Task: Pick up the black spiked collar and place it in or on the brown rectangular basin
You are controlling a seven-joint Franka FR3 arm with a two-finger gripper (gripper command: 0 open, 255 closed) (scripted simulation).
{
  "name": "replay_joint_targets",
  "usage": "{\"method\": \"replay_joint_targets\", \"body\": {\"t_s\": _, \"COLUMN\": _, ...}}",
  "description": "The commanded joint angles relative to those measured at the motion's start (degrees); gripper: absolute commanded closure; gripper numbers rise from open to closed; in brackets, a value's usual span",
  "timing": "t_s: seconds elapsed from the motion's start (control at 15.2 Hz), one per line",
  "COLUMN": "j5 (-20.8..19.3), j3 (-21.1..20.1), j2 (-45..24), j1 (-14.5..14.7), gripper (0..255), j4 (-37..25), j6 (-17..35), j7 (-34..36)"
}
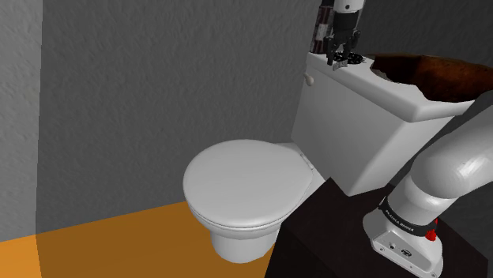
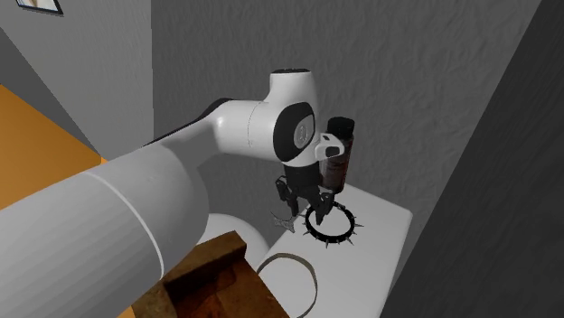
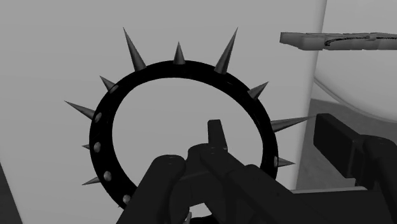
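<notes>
Collar [image 3: 178,67]: laid flat on the tank lid [image 2: 380,217], directly beneath the hand [image 2: 303,204].
Hand: spread open, nothing gripped; collar's band straddled by its fingers [image 3: 216,135].

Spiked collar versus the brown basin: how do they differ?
The spiked collar is black; the basin is brown. The collar is a thin open ring with outward spikes; the basin is a bulky walled container. Both sit atop the white toilet tank.

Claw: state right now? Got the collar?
Claw: open, straddling the band of the black spiked collar, not clasping it.
</notes>
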State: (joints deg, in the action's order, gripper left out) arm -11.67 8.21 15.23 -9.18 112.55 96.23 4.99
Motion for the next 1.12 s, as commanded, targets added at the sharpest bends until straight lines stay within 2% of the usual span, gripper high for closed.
{"method": "replay_joint_targets", "body": {"t_s": 0.0, "j5": -0.05, "j3": 0.08, "j2": -0.23, "j1": -0.09, "gripper": 255, "j4": -0.59, "j6": -0.77, "j7": -0.11}}
{"method": "replay_joint_targets", "body": {"t_s": 1.06, "j5": 0.48, "j3": -0.53, "j2": -3.21, "j1": -0.26, "gripper": 255, "j4": -16.08, "j6": -13.13, "j7": -2.28}}
